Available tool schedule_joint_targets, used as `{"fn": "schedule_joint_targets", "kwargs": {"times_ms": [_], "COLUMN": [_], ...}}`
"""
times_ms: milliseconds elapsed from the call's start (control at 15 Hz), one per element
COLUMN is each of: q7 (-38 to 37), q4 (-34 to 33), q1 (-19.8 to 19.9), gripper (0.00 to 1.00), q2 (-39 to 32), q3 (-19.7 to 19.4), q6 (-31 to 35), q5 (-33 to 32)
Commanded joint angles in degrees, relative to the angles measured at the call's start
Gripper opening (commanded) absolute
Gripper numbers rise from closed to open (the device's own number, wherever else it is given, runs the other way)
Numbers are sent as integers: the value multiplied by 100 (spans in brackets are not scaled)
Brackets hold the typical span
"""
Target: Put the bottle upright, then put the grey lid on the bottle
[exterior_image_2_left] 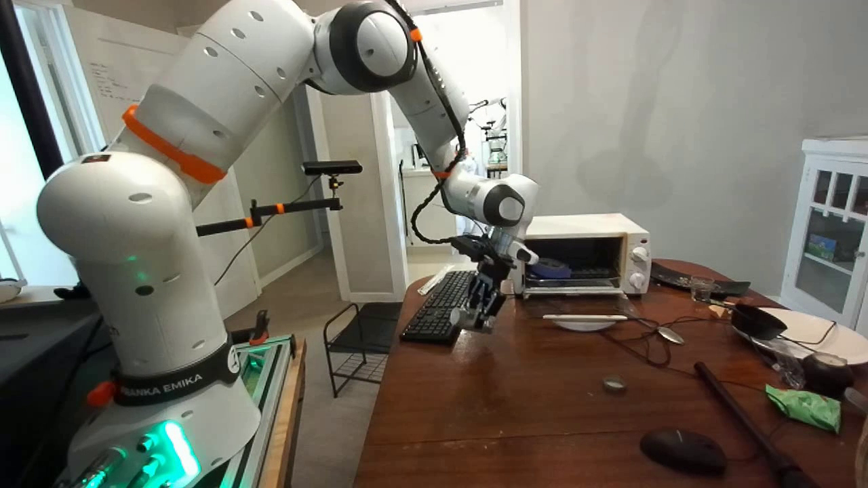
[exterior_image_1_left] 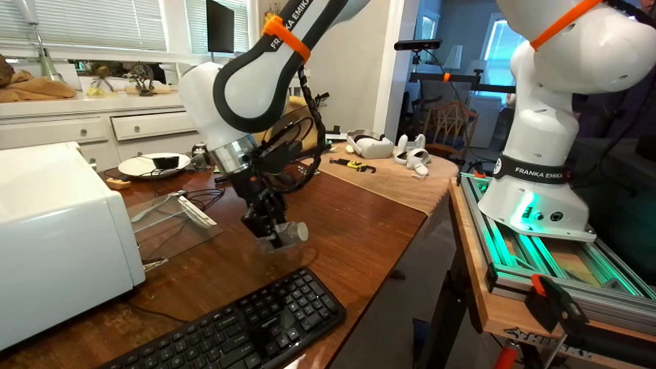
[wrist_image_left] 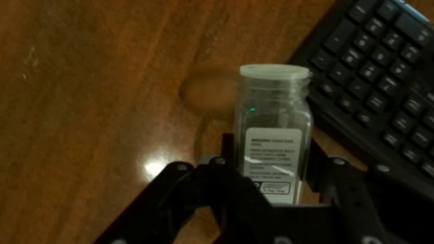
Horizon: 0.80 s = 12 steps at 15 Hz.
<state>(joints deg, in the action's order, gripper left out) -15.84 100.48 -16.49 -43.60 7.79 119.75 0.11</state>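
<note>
Tool [wrist_image_left: 272, 152]: yours, its fingers parted by just the width of the bottle [wrist_image_left: 274, 125] and gripping it from both sides.
Bottle: clear, with a white printed label; it sits between your fingers, tipped well over rather than upright, its pale round end toward the robot's base [exterior_image_1_left: 528, 202] in both exterior views. It is lifted clear of the tabletop [exterior_image_2_left: 529, 407].
Keyboard [exterior_image_1_left: 230, 330]: black, number-pad end just beside your tool.
Tabletop: brown wood, glossy, returning a bright glare to your wrist view.
Toaster oven [exterior_image_1_left: 66, 241]: white, glass door lowered, near your tool.
Grey lid [exterior_image_2_left: 615, 384]: small, round; on the tabletop in an exterior view, well apart from your bottle.
Spoon [exterior_image_2_left: 671, 335], black mouse [exterior_image_2_left: 681, 451], white plate [exterior_image_2_left: 844, 339]: same surface, likewise well apart from your tool.
Beige cloth [exterior_image_1_left: 384, 184]: alongside the brown wood, white headset [exterior_image_1_left: 378, 148] upon it.
Room: grey wall [exterior_image_2_left: 698, 81], white cabinet [exterior_image_2_left: 831, 159] with glass panes, window blinds [exterior_image_1_left: 82, 25].
</note>
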Motion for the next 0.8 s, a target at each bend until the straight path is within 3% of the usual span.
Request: {"fn": "schedule_joint_targets", "kwargs": {"times_ms": [0,400,733], "q7": [759,1466,1477], "q4": [504,551,434], "q1": [800,1919,2404], "gripper": [24,24,24], "q2": [47,-440,-364], "q3": [12,-188,-100], "q6": [-308,-962,-1282], "q5": [631,1482,2541]}}
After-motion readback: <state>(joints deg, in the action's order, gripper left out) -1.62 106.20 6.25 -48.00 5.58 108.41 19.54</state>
